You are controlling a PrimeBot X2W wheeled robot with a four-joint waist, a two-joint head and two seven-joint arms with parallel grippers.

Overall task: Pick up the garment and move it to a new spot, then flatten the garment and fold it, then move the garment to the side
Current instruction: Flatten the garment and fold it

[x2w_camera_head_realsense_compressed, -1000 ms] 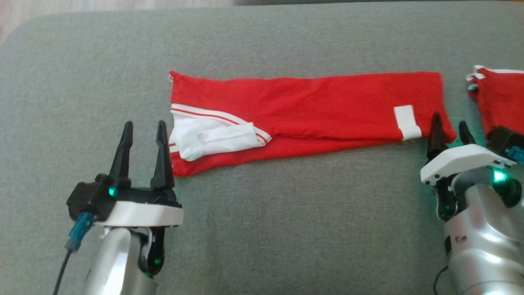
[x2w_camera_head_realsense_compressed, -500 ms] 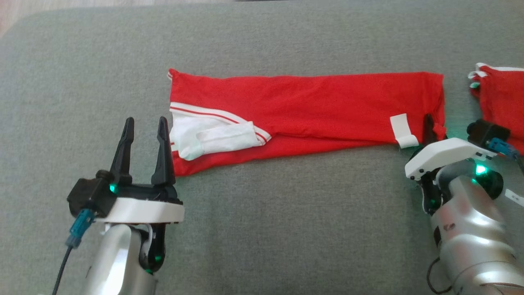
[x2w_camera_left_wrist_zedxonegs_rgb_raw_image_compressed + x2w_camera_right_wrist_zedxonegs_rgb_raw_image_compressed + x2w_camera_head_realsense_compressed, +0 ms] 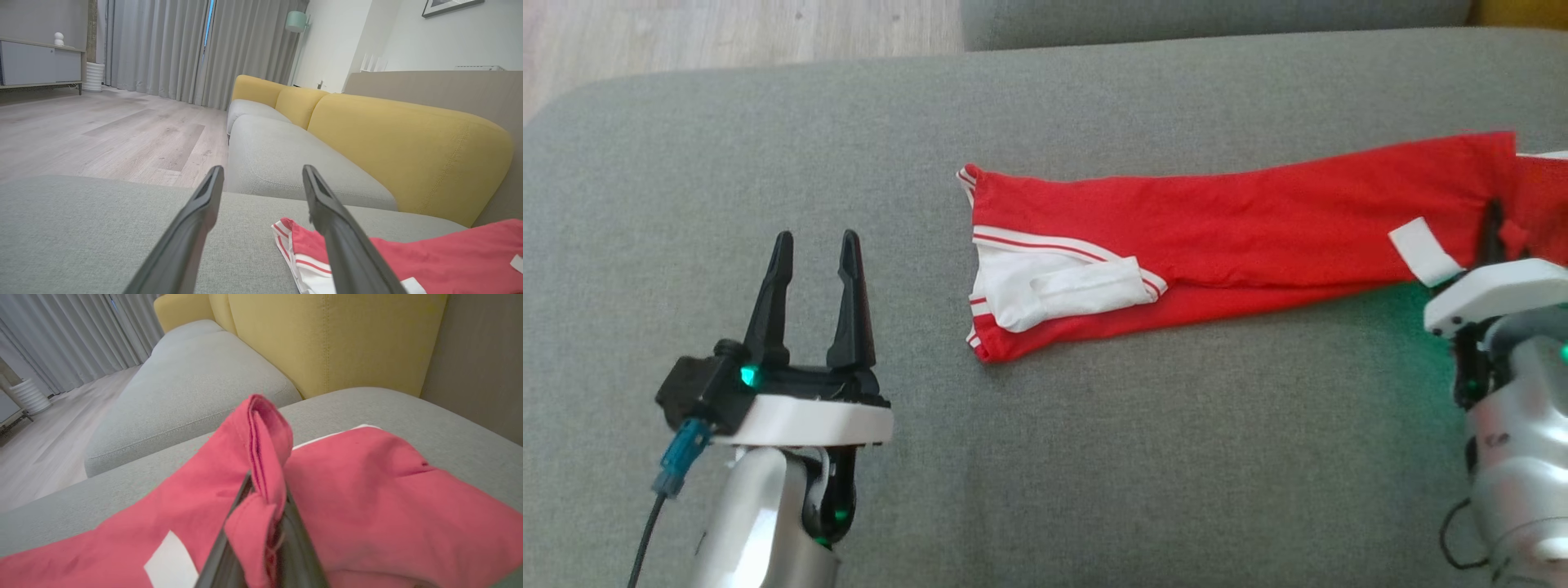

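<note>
Garment (image 3: 1258, 220): soft, light, limp. It lies lengthwise on the grey cushion (image 3: 768, 122). Judged best held at a folded edge.
Right gripper (image 3: 1494, 229): pinched tight on the garment's right hem.
Left gripper (image 3: 816, 238): fingers spread wide, empty, apart from the garment.
Right wrist view shows the hem bunched between the fingers. Head view gives the full layout.

Matt red cloth garment (image 3: 1258, 220) on rough grey woven cushion (image 3: 1094, 457)
</note>
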